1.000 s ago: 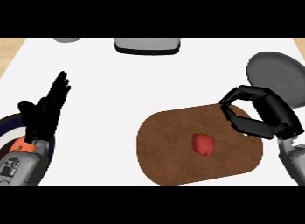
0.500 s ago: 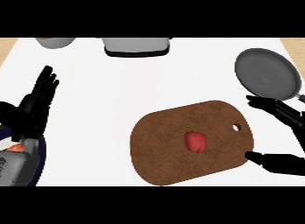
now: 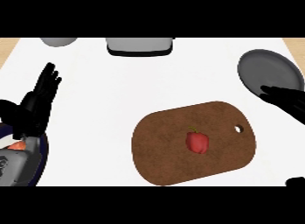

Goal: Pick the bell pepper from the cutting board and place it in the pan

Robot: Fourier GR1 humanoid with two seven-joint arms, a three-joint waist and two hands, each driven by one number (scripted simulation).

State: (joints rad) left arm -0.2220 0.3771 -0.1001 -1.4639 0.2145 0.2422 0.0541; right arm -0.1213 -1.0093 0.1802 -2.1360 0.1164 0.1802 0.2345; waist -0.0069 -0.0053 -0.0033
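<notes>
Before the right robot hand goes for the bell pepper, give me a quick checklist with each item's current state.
1. The bell pepper lies on the cutting board: ok.
2. The right robot hand is open and holds nothing: ok.
3. The right robot hand is above the pepper: not ok, it is right of the board, at the pan's near edge.
4. The pan is in view at the far right: ok.
5. The left robot hand rests open at the left, off the board: ok.

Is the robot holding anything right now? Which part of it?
Nothing is held. The bell pepper lies alone on the cutting board; the right hand and left hand are open, apart from it.
</notes>
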